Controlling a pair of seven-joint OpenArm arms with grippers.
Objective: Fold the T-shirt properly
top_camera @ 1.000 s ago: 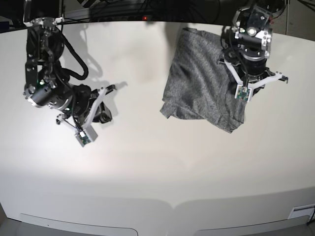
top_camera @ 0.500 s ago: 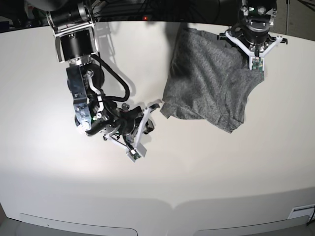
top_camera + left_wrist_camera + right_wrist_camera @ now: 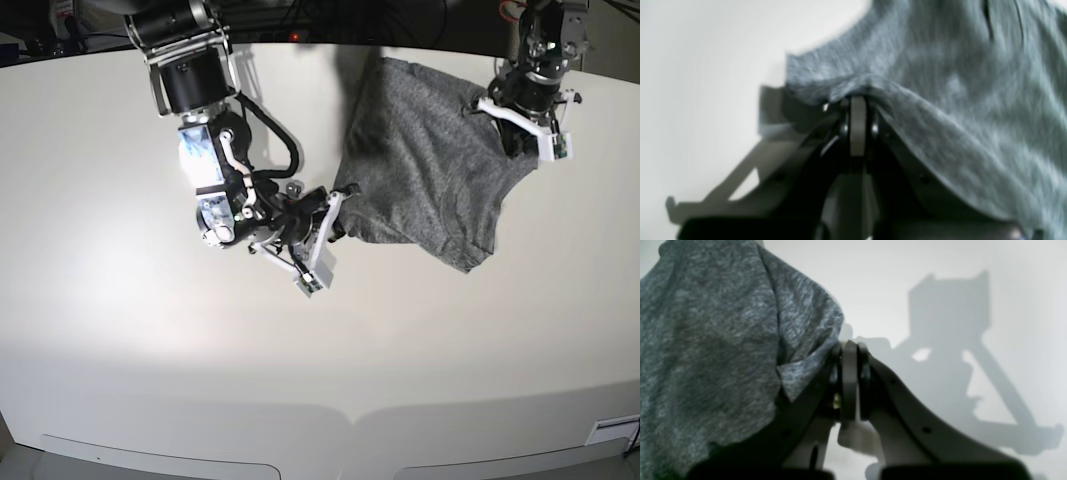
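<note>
Both grippers are pressed together, and each sits at an edge of the T-shirt point(image 3: 425, 160), which serves as the landmark for everything on this pale table point(image 3: 120, 360). At the shirt's near-left corner, as the base view shows it, the right gripper point(image 3: 335, 205) has its jaws closed right against the cloth; in the right wrist view a folded flap of grey knit point(image 3: 723, 350) presses up to the side of the closed tips point(image 3: 849, 350), but the hem cannot be made out between the pads, so whether it truly pinches fabric or only touches it cannot be told. At the shirt's far-right edge the left gripper point(image 3: 520, 125) is also clamped, and the left wrist view shows cloth point(image 3: 940, 100) rising to a peak over the closed tips point(image 3: 858, 103) and draping down either side, which reads as a real pinch lifting that edge slightly off the table. The shirt itself lies toward the far right of the table, rumpled and partly doubled over, its lower corner pointing toward the near side. Holding two roughly opposite edges looks meant to let the arms stretch the garment flat before any fold, so the task seems at an early stage, with spreading not yet done.
</note>
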